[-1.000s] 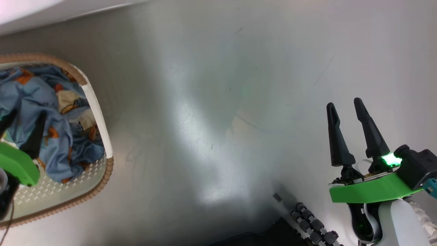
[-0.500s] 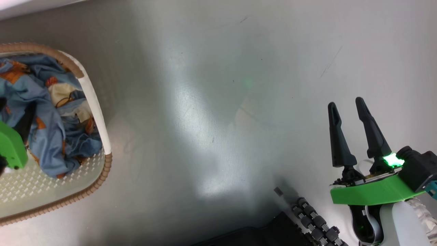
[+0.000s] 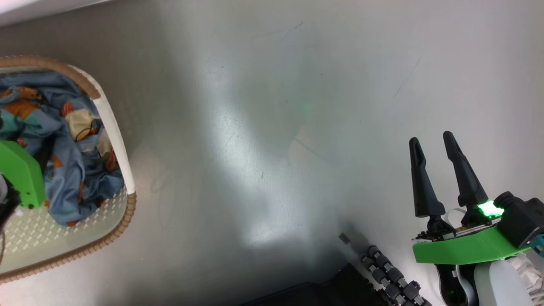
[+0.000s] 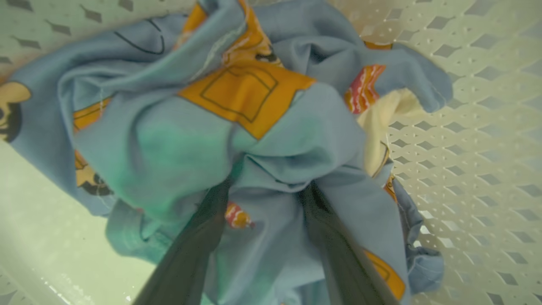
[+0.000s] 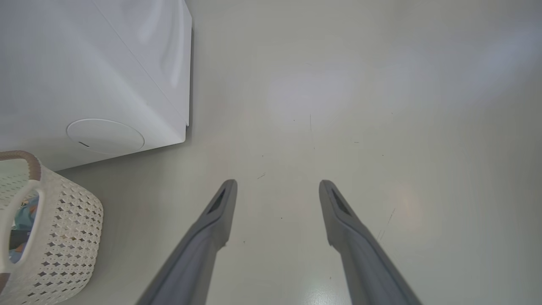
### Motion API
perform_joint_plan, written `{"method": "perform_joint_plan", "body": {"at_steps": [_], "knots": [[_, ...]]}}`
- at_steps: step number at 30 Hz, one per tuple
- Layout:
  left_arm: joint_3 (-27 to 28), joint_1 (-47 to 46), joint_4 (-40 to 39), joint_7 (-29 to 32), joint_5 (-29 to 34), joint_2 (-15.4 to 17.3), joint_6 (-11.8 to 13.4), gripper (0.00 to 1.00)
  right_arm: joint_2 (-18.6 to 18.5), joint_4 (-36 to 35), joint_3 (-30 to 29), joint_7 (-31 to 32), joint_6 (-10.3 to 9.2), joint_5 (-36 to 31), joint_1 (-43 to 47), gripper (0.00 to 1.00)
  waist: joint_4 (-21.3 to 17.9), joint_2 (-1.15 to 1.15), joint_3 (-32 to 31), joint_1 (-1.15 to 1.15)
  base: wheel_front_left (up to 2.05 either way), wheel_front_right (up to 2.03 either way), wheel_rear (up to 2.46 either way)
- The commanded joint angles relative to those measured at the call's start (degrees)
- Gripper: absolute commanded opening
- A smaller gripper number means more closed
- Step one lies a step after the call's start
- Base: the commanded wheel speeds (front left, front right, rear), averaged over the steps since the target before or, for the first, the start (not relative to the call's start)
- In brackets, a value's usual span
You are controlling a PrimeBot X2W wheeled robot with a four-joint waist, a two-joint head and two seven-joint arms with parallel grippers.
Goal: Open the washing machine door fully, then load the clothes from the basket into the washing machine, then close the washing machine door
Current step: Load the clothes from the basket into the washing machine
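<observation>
One basket is seen at the left edge of the head view, standing on the grey floor and cut off by the picture's border. Its cream perforated wall and brown woven rim are shown, with one white handle along its right side. How its long axis runs cannot be told, as part of it is out of the picture.

One bundle of clothes is held in it: light blue fabric with orange patches and a cream part. The bundle is stretched up and down the head view and pressed against the basket's right wall, with bare perforated basket floor left below it.

Two grippers are counted. The left gripper is pushed down into the clothes. In the left wrist view its two dark fingers are spread apart, with folds of blue fabric bunched between them and draped over their tips. The jaws are not clenched, and the cloth is straddled rather than pinched.

The middle of the head view is taken up by bare floor.

At the lower right, the right gripper is held over the floor, well apart from the basket, its fingers spread and nothing between them.

In the right wrist view, one washing machine is seen at the upper left, with one round low flap on its white front. The basket is stood just beside it.
</observation>
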Motion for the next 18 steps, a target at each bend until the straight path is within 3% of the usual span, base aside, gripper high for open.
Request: {"method": "perform_joint_plan", "body": {"at_steps": [1,2,6,18], "knots": [[0.6,0.0,0.5,-0.4,-0.4,1.6,-0.2,0.13,-0.5,-1.1,0.7,-0.3,0.16,0.6,3.2,1.0,-0.1,0.0,-0.1,0.0,0.0,0.0,0.0],[0.2,0.0,0.6,-0.7,-0.2,1.5,-0.2,0.0,-0.5,-1.1,0.7,-0.3,0.16,0.5,3.2,1.0,-0.1,0.0,-0.2,0.0,0.0,0.0,0.0],[-1.1,1.2,3.1,-4.3,1.6,1.6,-0.2,0.0,-0.5,-0.9,1.3,-0.3,0.16,0.9,2.4,1.0,-0.7,0.0,-1.0,0.0,0.0,0.0,0.0],[-0.9,6.1,4.0,-14.0,-2.5,1.3,-0.2,0.0,-0.5,0.5,1.3,-0.3,0.16,1.6,-1.4,1.0,-0.5,0.0,-5.5,0.0,0.0,0.0,0.0]]}}
